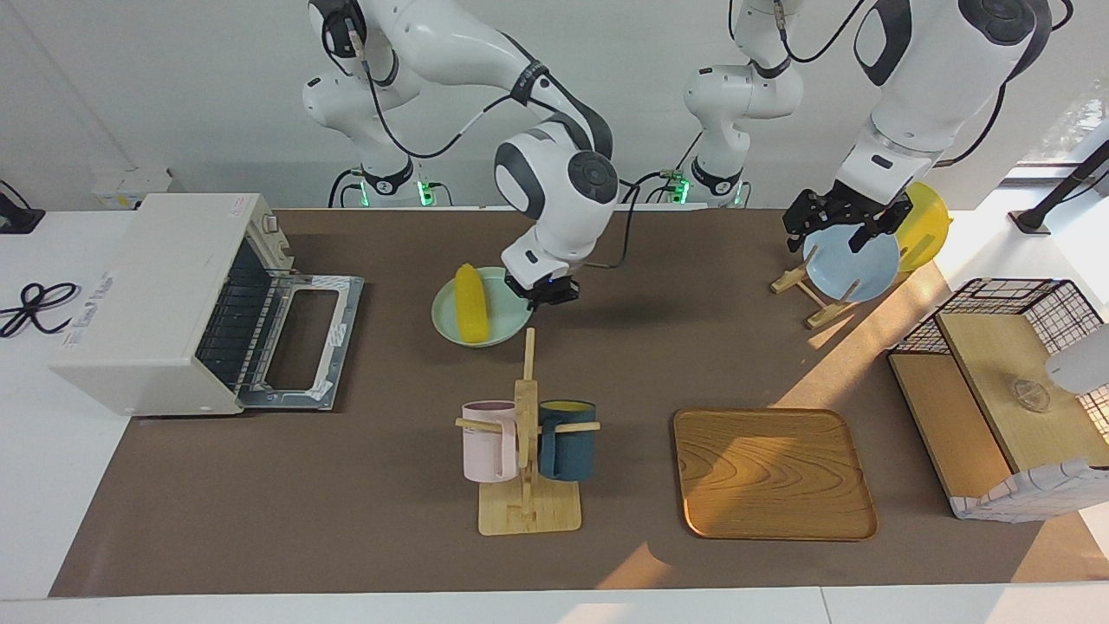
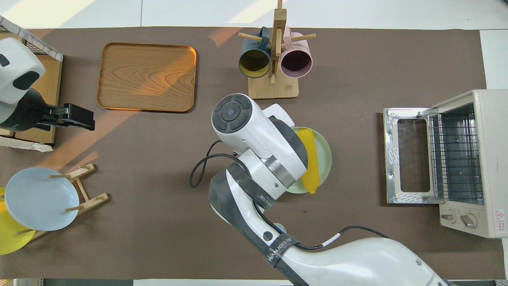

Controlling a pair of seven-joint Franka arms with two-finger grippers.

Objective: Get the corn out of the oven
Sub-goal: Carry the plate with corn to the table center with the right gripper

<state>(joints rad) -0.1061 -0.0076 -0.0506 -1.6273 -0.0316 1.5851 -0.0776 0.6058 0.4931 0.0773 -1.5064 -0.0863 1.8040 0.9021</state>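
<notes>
The right gripper (image 1: pixel 544 292) was clamped on the rim of a pale green plate (image 1: pixel 450 322), held over the middle of the table (image 1: pixel 260 485), just short of the mug rack (image 1: pixel 526 433). The corn (image 1: pixel 471 302) lay lengthwise on that plate, well apart from the oven (image 1: pixel 165 303), whose door (image 1: pixel 303 338) hung open over a bare wire rack (image 2: pixel 456 159). The right arm reached in bent at the elbow. The left gripper (image 1: pixel 842 224) waited with fingers spread high above the gap between a blue plate (image 1: pixel 849 264) on a wooden stand and a wooden tray.
</notes>
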